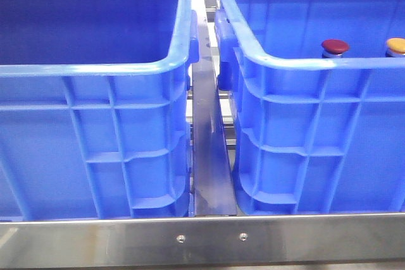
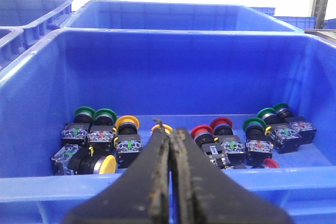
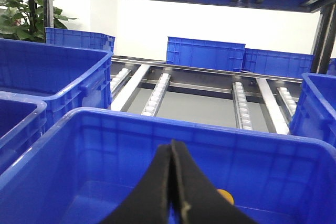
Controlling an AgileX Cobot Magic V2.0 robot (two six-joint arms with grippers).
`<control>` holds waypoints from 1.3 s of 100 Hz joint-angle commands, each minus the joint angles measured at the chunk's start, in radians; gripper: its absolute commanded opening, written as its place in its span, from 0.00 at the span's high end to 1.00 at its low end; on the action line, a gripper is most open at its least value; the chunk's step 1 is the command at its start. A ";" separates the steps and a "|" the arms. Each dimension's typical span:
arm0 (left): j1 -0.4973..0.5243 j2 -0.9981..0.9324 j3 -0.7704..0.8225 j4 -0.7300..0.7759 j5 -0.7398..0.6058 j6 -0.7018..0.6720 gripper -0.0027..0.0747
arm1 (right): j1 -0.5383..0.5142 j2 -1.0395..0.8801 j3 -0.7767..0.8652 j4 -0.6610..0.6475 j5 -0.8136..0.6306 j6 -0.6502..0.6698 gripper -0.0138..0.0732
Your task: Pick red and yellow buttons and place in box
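Red button [image 1: 335, 46], yellow button [image 1: 396, 45]: in right box [image 1: 304, 137], caps up. Light, rigid, slick domes; I'd grip the collars. My left gripper [image 2: 170, 136] and right gripper [image 3: 172, 150]: clenched, empty.

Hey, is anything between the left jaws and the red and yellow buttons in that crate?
Only the crate's near rim, low before the shut left gripper. Beyond it the red button and yellow button lie uncovered, green buttons beside them.
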 commanded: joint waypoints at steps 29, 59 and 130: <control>-0.003 -0.029 0.044 0.001 -0.082 -0.008 0.99 | -0.001 0.003 -0.027 0.089 0.031 0.001 0.96; -0.003 -0.029 0.044 0.001 -0.082 -0.008 0.99 | -0.001 0.003 -0.025 0.089 0.031 0.001 0.96; -0.003 -0.029 0.044 0.001 -0.082 -0.008 0.99 | -0.001 -0.065 -0.025 -0.552 0.045 0.649 0.96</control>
